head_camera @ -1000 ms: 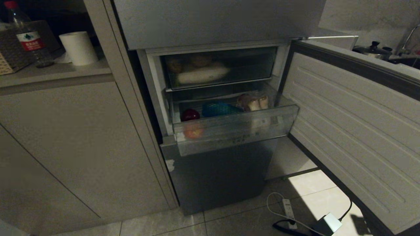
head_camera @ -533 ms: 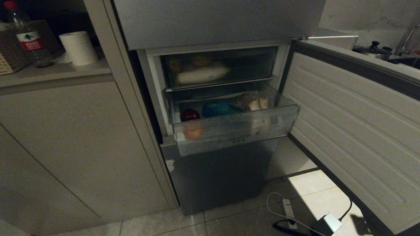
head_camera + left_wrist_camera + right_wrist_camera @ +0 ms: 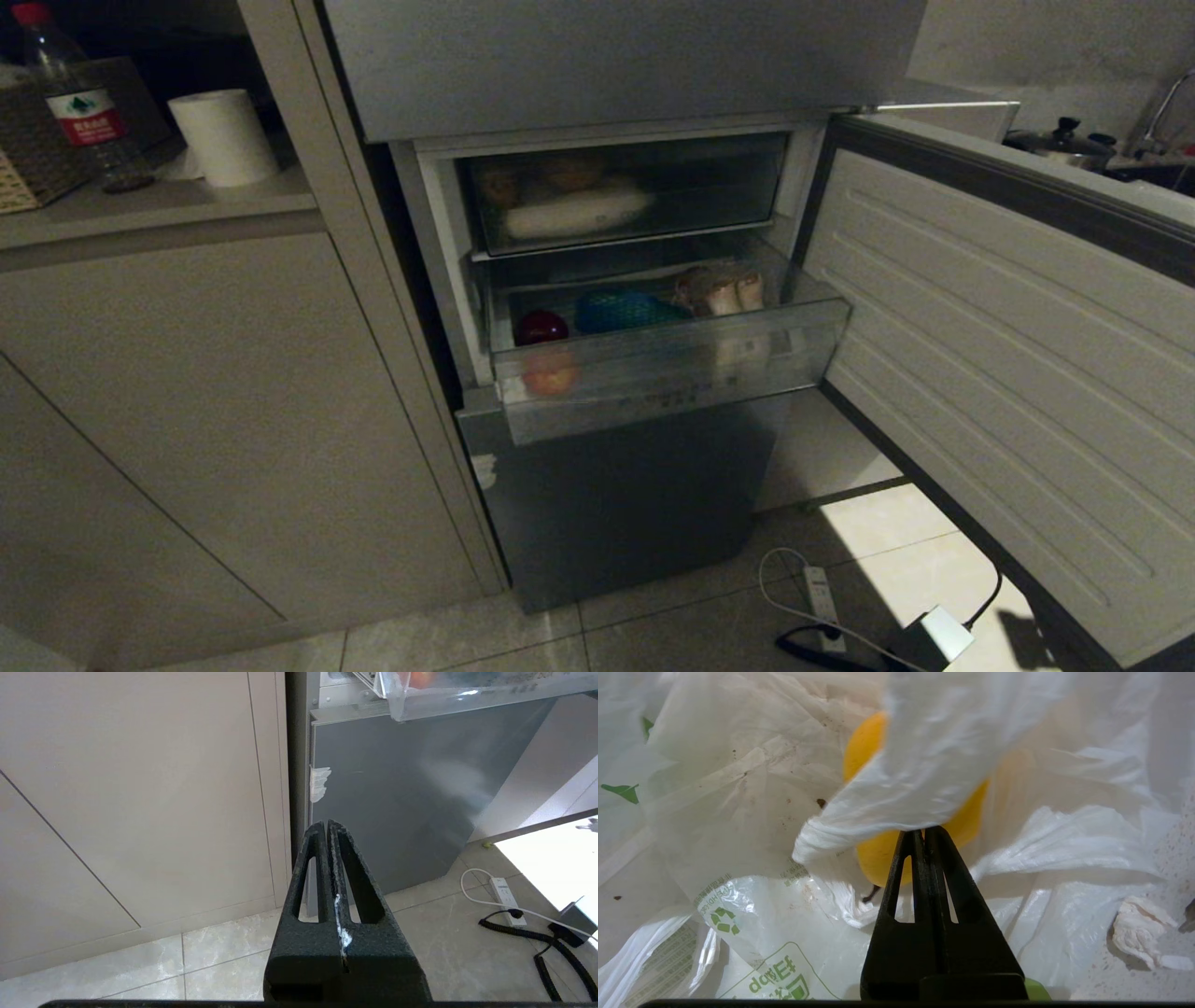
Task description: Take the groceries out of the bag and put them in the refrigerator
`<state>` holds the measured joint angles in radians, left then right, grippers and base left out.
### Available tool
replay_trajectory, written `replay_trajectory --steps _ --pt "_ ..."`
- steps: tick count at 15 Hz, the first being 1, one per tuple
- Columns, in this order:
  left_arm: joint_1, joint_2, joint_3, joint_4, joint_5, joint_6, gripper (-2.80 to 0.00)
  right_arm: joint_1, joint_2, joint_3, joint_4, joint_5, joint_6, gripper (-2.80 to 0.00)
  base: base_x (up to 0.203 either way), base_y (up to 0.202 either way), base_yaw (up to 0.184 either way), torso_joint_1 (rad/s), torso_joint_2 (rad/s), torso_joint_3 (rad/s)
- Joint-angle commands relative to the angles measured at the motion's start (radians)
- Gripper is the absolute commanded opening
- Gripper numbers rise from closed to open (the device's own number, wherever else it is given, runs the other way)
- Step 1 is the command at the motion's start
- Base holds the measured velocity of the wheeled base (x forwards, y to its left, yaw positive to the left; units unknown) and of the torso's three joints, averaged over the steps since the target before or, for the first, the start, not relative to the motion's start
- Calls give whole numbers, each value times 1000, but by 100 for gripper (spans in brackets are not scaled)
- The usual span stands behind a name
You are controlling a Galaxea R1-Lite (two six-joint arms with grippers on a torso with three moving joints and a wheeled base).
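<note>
The tall grey-steel refrigerator [image 3: 616, 504] already holds food in its pulled-out clear drawer [image 3: 667, 364], but the right gripper [image 3: 924, 833], pinching the crinkly white plastic bag [image 3: 920, 774], has a yellow fruit [image 3: 878, 858] left inside.

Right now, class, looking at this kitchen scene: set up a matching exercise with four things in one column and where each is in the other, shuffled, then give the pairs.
Things:
1. red apple
2. paper towel roll
3. power strip
4. yellow fruit

Places:
A. on the tiled floor
B. inside the plastic bag
C. on the counter
D. in the pulled-out refrigerator drawer

Pairs: 1-D, 2-C, 3-A, 4-B
</note>
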<state>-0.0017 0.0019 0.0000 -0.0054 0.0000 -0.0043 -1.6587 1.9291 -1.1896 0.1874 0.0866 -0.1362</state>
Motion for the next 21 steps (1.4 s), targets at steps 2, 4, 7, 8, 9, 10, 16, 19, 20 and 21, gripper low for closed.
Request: replay_trajectory --steps 2,4,7,8,9,10,16,19,20,21 --pt "0 0 0 -1 0 0 -280 8 8 -2 1 0 -4 0 0 0 0 0 0 0" --pt "0 0 0 -1 0 0 -280 8 10 -2 1 1 -2 0 0 0 0 0 0 0" --pt "0 0 0 -1 0 0 -280 8 13 -13 1 1 1 0 0 0 0 0 0 0" --pt "0 0 0 -1 0 0 -280 8 14 -12 1 1 3 0 0 0 0 0 0 0" --pt "0 0 0 -1 0 0 -280 7 14 -12 1 1 5 0 0 0 0 0 0 0" --pt "0 0 0 -1 0 0 -280 7 17 -13 1 1 6 0 0 0 0 0 0 0" --pt "0 0 0 -1 0 0 -280 5 52 -18 -19 1 10 0 0 0 0 0 0 0" --pt "0 0 0 -1 0 0 -280 5 44 -11 -20 1 10 0 0 0 0 0 0 0" --pt "0 0 0 -1 0 0 -280 7 40 -7 -20 1 12 0 0 0 0 0 0 0" --pt "0 0 0 -1 0 0 -280 7 31 -7 -20 3 13 0 0 0 0 0 0 0"
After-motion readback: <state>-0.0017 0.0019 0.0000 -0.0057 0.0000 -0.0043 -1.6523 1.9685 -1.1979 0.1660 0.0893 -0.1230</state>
